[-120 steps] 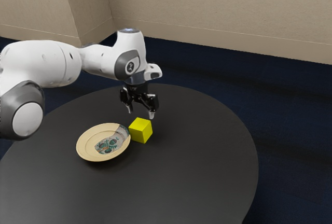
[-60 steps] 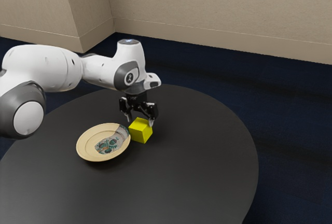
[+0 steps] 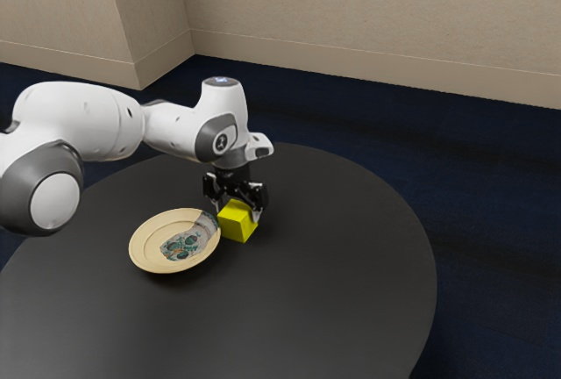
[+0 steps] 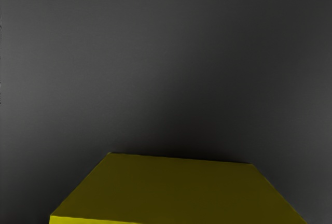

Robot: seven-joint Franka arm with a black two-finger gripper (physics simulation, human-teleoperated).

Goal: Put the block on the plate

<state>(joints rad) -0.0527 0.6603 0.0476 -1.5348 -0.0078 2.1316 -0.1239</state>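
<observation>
Claw [image 3: 237,211] is spread wide right now, low down around the yellow block [image 3: 235,220], with one finger [image 3: 257,215] at the exterior view's right side of it and the other toward the left, a bit on the far side. Honestly can't tell if either one is touching it, and I wouldn't call it a grip with my fingers this far apart. The block is on the dark round table [image 3: 342,265], just beside the plate [image 3: 151,252], at the rim's right as the exterior view has it. Whether block and rim actually touch, no clue from this angle. The plate's cream colored with a greenish picture on it, and it lies to the exterior view's left of the block and a little nearer. My arm [image 3: 79,120] reaches in from the exterior view's left, on the far side of the plate, with the hand above the block. Wrist view has the block's flat top really close under my hand, plus the dark tabletop past it. Behind everything: blue carpet [image 3: 491,212], beige walls [image 3: 377,10].
</observation>
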